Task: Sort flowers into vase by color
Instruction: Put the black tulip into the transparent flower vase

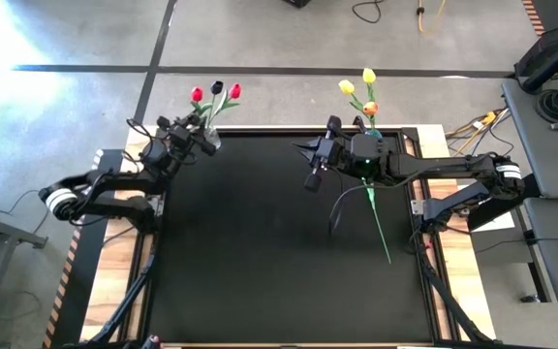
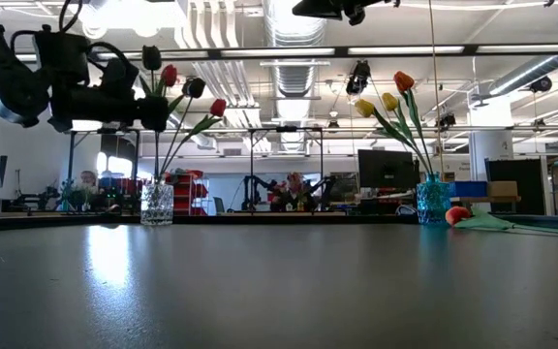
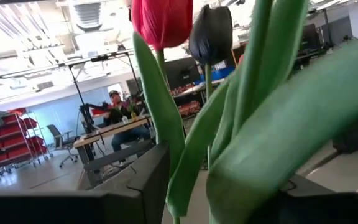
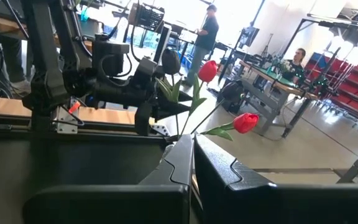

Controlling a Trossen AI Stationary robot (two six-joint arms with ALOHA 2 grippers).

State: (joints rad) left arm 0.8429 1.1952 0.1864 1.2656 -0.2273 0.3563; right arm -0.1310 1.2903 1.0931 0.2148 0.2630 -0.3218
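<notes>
The left gripper (image 1: 204, 142), jaws parting, is releasing stems at the clear vase (image 2: 156, 204), upper left. The pinched-shut, empty right gripper (image 1: 312, 180) next needs the orange tulip (image 2: 457, 215) lying on the tabletop (image 1: 260, 252).

2 vases (image 1: 208, 137) at the table's (image 1: 260, 291) far edge, flowers (image 1: 216, 94) in each, 1 stem (image 1: 380, 228) on the table.

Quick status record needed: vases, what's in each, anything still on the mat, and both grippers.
left vase: clear glass, holds two red tulips and near-black ones
right vase: blue glass, holds yellow tulips and an orange one
on mat: one stem lying near the right arm
left gripper: open, beside the left vase's stems
right gripper: shut, empty, above the mat
</notes>
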